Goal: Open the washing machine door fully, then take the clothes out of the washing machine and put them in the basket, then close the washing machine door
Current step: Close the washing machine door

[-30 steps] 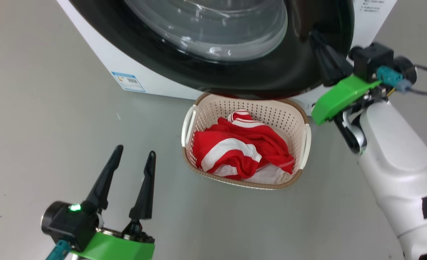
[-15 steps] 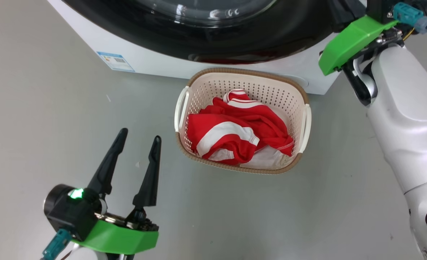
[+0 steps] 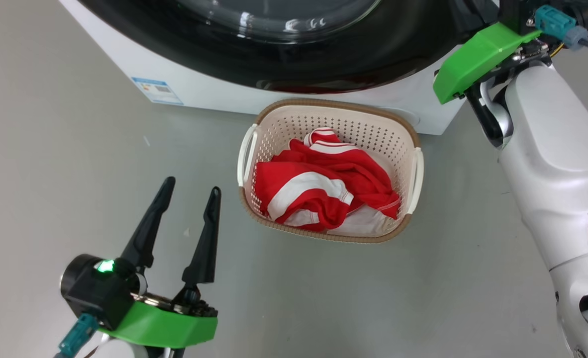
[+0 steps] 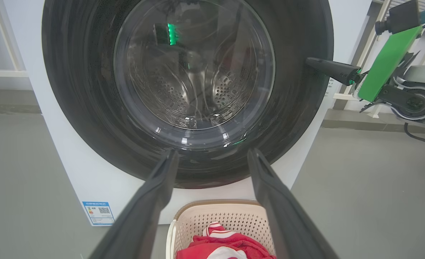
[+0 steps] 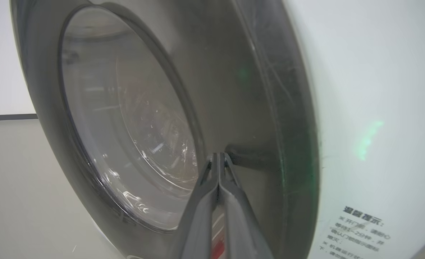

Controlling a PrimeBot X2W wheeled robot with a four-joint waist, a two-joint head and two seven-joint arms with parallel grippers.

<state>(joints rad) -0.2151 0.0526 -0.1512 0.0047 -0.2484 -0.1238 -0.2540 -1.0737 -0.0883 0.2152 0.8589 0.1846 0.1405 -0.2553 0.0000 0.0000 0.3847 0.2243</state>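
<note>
Head cam has tilted since the earlier frame, so most of the shift is the view, not the scene. One real change: the door [image 4: 194, 90] rim overlapped the basket's [image 3: 324, 237] far edge before, and now that whole edge is clear of it. Left gripper [image 3: 193, 185] sits about where it was.

Door now lies against the washer [image 3: 214, 94] front, and I can see the steel drum through the glass.

Right gripper [image 5: 218, 155]: fingers pressed together, nothing between them, tips at the door's black rim on its right side, next to their dark reflection. I can't confirm actual contact.

Left gripper: fingers spread wide, empty, over the floor [image 3: 50, 174] to the left of the basket, aimed at the washer.

Clothes [image 3: 319, 191] are bunched in the basket, red with white stripes. Basket is on the floor just in front of the washer, below the door.
</note>
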